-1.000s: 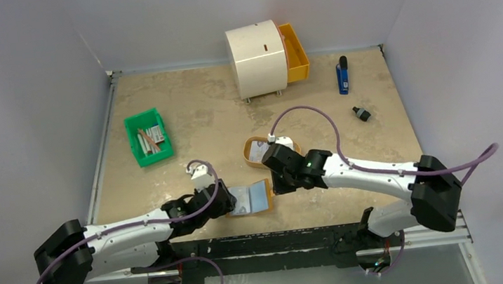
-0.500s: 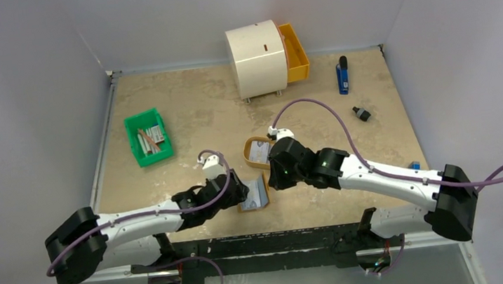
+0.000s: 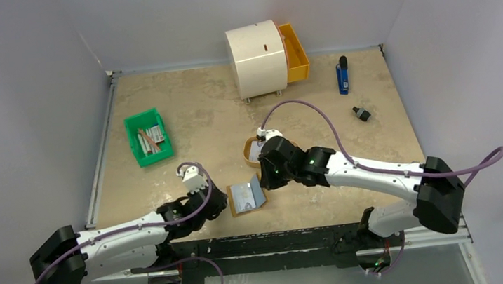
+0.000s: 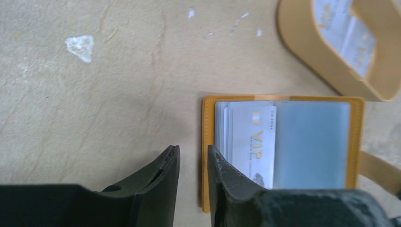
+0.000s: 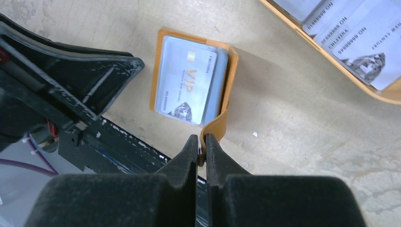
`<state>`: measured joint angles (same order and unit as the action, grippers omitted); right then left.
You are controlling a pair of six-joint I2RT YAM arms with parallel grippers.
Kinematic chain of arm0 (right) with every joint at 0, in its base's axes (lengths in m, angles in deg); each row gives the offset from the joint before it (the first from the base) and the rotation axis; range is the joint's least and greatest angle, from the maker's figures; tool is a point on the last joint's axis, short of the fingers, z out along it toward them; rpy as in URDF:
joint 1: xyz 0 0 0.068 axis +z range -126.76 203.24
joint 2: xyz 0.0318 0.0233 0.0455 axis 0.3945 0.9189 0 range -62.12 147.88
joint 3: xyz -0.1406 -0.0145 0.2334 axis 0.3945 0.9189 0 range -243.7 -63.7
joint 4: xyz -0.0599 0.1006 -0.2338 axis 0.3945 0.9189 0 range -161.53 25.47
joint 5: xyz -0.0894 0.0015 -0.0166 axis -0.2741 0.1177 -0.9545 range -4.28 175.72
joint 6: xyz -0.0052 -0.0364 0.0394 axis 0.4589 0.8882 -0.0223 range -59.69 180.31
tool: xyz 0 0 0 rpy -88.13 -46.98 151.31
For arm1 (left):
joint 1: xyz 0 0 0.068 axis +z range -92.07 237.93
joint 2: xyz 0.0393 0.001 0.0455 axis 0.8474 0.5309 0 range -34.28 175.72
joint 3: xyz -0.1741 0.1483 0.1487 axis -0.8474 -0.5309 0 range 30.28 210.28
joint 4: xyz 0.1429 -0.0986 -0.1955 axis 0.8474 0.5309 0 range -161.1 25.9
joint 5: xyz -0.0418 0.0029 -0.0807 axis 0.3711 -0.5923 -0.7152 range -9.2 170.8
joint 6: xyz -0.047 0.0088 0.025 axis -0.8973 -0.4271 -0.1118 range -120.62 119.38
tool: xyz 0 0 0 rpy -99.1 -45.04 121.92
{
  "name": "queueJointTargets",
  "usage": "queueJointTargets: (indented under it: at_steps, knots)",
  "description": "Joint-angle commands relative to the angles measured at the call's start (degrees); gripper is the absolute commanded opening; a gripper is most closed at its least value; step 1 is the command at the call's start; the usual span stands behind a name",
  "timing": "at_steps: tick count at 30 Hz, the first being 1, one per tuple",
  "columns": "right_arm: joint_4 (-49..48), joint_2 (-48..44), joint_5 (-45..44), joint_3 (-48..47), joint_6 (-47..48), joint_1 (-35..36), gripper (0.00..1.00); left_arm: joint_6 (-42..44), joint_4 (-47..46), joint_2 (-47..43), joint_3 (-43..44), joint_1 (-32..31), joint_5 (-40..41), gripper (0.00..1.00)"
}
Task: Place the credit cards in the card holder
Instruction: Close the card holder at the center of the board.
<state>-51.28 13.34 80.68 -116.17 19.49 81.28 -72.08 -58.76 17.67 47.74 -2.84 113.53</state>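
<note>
**Print on the cards**
The credit card (image 5: 187, 87) lying uppermost in the open card holder (image 5: 231, 66) bears "VIP" in gold-toned letters. The finer lines above and below it are too small to read. The credit cards (image 5: 352, 40) in the oval tray (image 4: 302, 47) show "NO" followed by a run of eights, and one at the picture's edge also reads "CENTURY".

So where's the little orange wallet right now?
Top view: the card holder lies open near the table's front edge, centre-left, in front of the oval tan tray; the right tool pinches its flap.
</note>
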Motion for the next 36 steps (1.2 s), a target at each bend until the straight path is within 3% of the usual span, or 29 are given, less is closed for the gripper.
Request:
queueJointTargets:
  at_steps: [1, 8, 23, 36]
  knots:
    - [-4.44, 2.64, 1.12, -3.72, 1.59, -0.14, 0.0, -2.18, -1.83, 4.52, -0.52, 0.3, 0.94, 0.25]
    - [-9.59, 7.17, 4.85, -4.61, 1.31, -0.17, 0.0, -1.78, -6.5, 7.77, -1.69, 0.38, -1.07, 0.18]
    - [-19.98, 9.41, 16.39, -0.21, -0.48, -0.03, 0.0, -0.52, -11.44, 7.42, -2.56, 0.39, -1.85, 0.17]
    - [-28.54, 17.8, 23.68, -0.88, -1.58, 0.02, 0.0, -2.55, -6.11, 0.34, -3.96, 0.38, 0.31, 0.17]
